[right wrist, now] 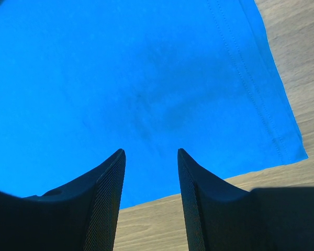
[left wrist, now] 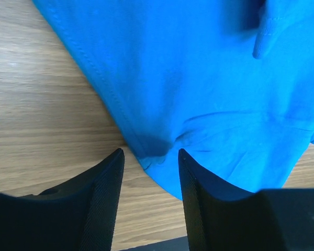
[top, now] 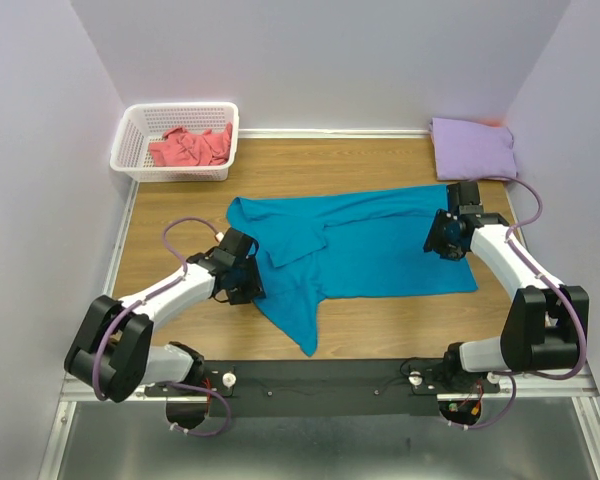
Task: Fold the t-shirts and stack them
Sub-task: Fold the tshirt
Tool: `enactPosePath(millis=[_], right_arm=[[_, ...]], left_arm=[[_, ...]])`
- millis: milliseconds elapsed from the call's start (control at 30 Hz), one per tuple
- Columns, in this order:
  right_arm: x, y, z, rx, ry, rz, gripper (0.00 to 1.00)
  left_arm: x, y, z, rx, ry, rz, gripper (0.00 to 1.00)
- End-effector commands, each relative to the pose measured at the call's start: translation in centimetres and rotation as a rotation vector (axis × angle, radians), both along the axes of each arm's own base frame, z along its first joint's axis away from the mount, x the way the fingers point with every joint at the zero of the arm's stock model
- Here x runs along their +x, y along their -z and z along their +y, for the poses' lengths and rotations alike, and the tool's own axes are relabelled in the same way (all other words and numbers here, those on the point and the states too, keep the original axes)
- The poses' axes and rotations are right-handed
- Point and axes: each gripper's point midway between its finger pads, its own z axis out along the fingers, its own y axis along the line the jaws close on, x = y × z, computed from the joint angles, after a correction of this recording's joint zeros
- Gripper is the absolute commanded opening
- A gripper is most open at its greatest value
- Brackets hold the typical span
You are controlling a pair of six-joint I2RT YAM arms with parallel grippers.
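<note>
Left wrist view, teal t-shirt (left wrist: 199, 78) hem beneath closing left claw (left wrist: 150, 152), right claw (right wrist: 150, 152) released above it

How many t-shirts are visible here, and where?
3. The teal-blue t-shirt lies spread across the table; the lavender t-shirt sits folded at the far right corner; the coral-pink t-shirt is crumpled in the white basket. More could hide beneath it.

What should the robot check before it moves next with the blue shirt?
1. Left gripper open, over the teal shirt's edge: ok.
2. Right gripper open above the shirt near its corner: ok.
3. Teal shirt spread flat: not ok, rumpled near the left gripper.
4. Lavender shirt folded aside: ok.
5. Coral shirt folded: not ok, crumpled in the basket.
6. Fingertips touching cloth: cannot tell.
</note>
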Motion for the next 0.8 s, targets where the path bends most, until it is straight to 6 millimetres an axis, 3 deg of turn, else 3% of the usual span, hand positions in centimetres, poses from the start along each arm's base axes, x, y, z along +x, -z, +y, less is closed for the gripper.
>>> enactPosePath(millis=[0,333,467,767], right_arm=[[-0.7,0.2,-0.4,-0.02,-0.002,0.013,0.52],[-0.4,0.1,-0.8,-0.04,0.017,0.016,0.52],[-0.9,0.4,-0.9,-0.041,0.034,0.025,0.53],[-2.9,2.0,-2.1,-0.059,0.139,0.111,0.58]], left_arm=[[0.8,0.0,-0.8,0.0,-0.015,-0.01,0.5],[0.1,0.7,-0.5,0.029,-0.003,0.004,0.24],[0.2,0.4,-0.1,0.051,-0.002,0.0,0.0],[1.4,-2.2,1.5,0.147,0.002,-0.051,0.0]])
